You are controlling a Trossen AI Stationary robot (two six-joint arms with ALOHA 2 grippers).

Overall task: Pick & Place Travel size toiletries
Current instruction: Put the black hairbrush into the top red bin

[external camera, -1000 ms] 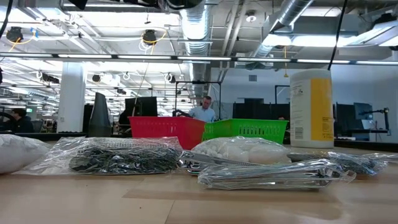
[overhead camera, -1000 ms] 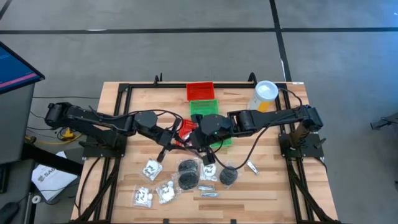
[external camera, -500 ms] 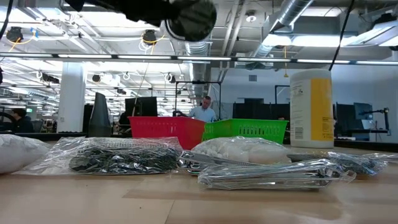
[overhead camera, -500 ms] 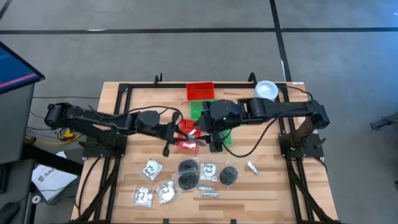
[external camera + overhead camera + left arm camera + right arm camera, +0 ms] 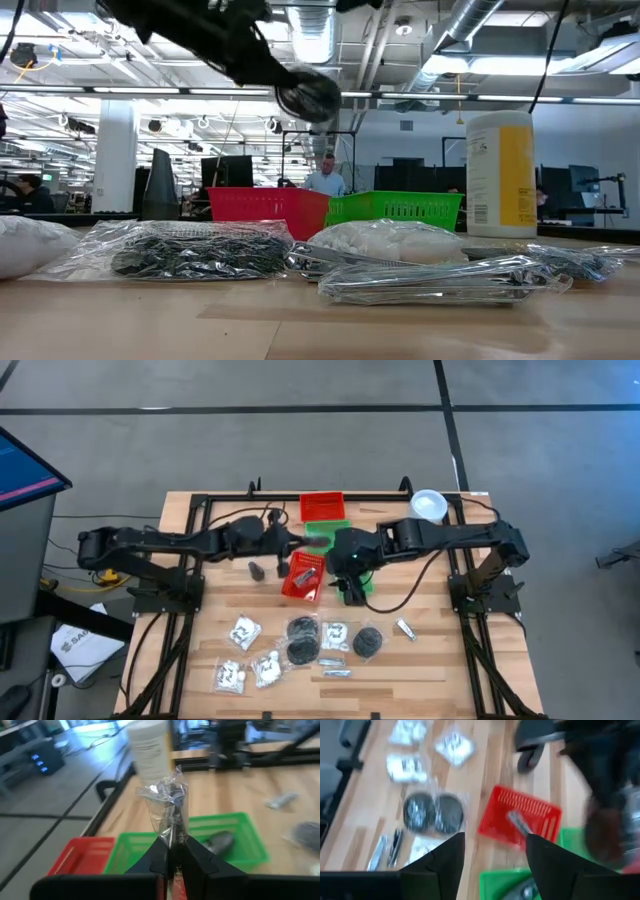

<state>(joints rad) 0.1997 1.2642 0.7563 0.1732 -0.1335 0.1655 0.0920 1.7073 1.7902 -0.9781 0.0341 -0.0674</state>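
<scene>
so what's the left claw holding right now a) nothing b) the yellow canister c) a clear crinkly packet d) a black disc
c, the left wrist view shows the left claw shut on a clear crinkly packet that sticks up between its fingers, above the green basket.

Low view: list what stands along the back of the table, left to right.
red basket → green basket → tall yellow canister
</scene>
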